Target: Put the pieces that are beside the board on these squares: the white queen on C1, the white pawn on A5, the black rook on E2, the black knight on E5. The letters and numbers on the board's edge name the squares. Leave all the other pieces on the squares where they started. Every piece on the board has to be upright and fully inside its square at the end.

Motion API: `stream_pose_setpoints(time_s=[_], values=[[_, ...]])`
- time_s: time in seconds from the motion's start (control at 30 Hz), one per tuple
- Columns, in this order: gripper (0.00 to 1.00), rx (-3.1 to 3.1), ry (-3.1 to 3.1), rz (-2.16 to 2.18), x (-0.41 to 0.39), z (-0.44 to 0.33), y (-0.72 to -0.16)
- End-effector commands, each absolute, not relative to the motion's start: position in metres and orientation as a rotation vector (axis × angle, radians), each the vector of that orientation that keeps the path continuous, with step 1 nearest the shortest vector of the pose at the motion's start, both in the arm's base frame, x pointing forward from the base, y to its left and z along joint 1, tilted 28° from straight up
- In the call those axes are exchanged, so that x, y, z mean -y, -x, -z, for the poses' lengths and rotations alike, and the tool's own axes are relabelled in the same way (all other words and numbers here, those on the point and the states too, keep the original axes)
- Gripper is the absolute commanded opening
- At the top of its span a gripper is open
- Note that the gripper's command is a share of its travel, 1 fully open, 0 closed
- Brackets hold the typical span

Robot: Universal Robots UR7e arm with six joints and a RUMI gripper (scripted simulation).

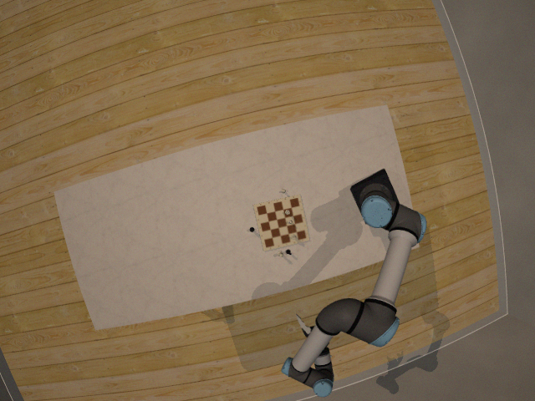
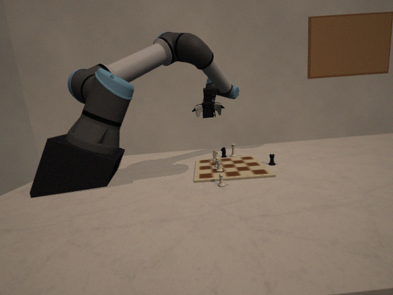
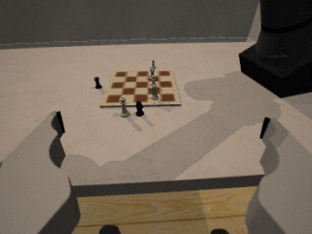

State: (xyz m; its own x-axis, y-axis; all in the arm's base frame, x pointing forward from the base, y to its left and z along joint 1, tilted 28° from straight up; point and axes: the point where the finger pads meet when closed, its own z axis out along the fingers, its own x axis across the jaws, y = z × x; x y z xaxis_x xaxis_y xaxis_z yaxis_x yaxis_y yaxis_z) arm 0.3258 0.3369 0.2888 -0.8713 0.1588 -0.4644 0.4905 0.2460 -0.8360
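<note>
The board point(image 1: 261, 210) point(image 2: 260, 171) point(image 3: 117, 84) lies on the table. The white queen point(image 1: 281, 254) point(image 2: 233, 150) point(image 3: 124, 107) and black knight point(image 1: 288, 251) point(image 2: 223, 152) point(image 3: 139, 108) stand side by side off one edge. The black rook point(image 1: 252, 229) point(image 2: 272, 159) point(image 3: 97, 83) stands off another edge, alone. The white pawn point(image 1: 283, 190) point(image 2: 221, 180) stands off the edge opposite the queen and knight. All four are upright. My gripper point(image 2: 209, 116) point(image 3: 162, 115) is open and empty, high and away from the board, past the table edge on the queen's side.
Three white pieces stand on the board: a knight point(image 2: 214, 155) on the queen's side, a larger piece point(image 1: 287, 212) point(image 2: 219, 166) and a small one point(image 1: 290, 222) between them. The robot base point(image 1: 372, 183) point(image 2: 74, 171) point(image 3: 278, 70) stands on the table beside the board.
</note>
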Motion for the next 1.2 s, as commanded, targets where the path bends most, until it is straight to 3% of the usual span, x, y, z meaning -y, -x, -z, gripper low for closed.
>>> stream_pose_setpoints(time_s=[0.0, 1.17], values=[[1.00, -2.282, -0.694, 1.629, -0.321, -0.290, -0.328], [1.00, -2.557, -1.608, 0.906, -0.207, -0.268, -0.338]])
